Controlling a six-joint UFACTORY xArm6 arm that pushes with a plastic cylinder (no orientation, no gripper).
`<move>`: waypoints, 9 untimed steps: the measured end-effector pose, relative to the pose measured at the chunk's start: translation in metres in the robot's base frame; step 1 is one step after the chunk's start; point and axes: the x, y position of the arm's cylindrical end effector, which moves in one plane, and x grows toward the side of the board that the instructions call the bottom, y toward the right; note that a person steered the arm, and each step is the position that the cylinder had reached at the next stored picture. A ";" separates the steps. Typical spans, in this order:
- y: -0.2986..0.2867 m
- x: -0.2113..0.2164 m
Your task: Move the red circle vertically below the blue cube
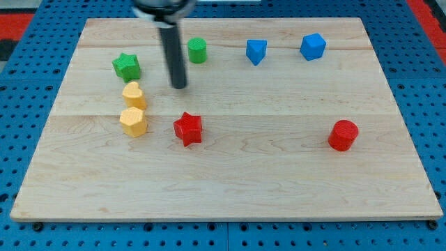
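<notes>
The red circle [343, 135] lies at the view's right on the wooden board [230, 181]. The blue cube [313, 46] sits near the view's top right, above and slightly left of the red circle. My tip [180, 86] rests on the board at the upper left, far from both. It stands between a green circle [197, 50] and a yellow block [134, 95], above a red star [188, 128].
A second blue block [256, 51] lies left of the blue cube. A green star [127, 66] sits at the upper left. A second yellow block [133, 121] lies under the first one. Blue pegboard surrounds the board.
</notes>
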 end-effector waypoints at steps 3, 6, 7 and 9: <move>0.116 0.063; 0.199 0.107; 0.203 0.101; 0.253 0.098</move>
